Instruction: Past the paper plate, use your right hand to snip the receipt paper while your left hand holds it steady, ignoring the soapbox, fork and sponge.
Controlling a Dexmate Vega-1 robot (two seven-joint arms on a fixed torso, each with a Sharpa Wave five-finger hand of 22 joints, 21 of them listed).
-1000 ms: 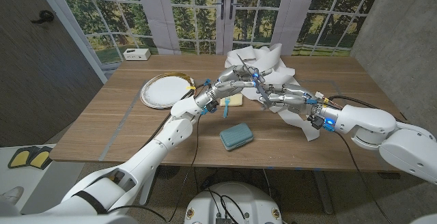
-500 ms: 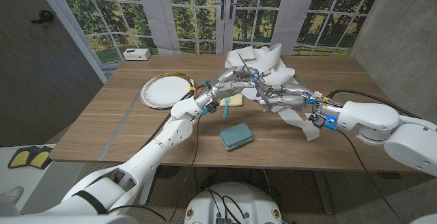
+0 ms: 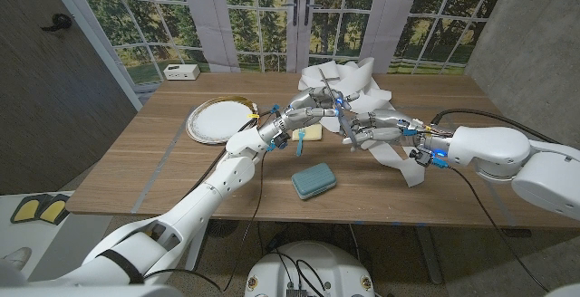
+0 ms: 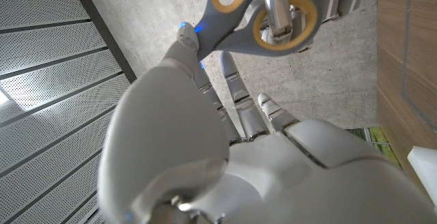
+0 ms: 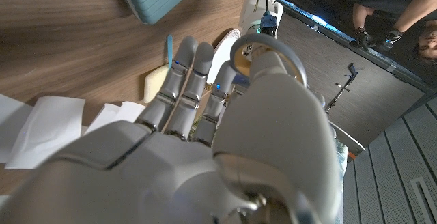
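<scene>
Two white robot arms reach over a wooden desk and meet near its far middle. The right robot hand has its fingers curled around a pair of scissors with grey and yellow handles; in the right wrist view its thumb passes through a handle ring, and in the left wrist view a metal finger sits inside the yellow-lined loop. The blades point up and away from that hand, over the paper.

The left robot hand is raised just beside the right one, nearly touching it, with its fingers pinching the scissors near their pivot. It does not grip the paper.

The receipt paper lies crumpled in a white pile just beyond both hands, with a long strip trailing back under the right hand and wrist toward the desk's near edge.

A paper plate sits on the outer side of the left hand, beside its forearm. A yellow sponge lies under the left wrist. A teal soapbox rests nearer the robot, between the two arms. A small white box stands at the far corner, well apart from the left hand.
</scene>
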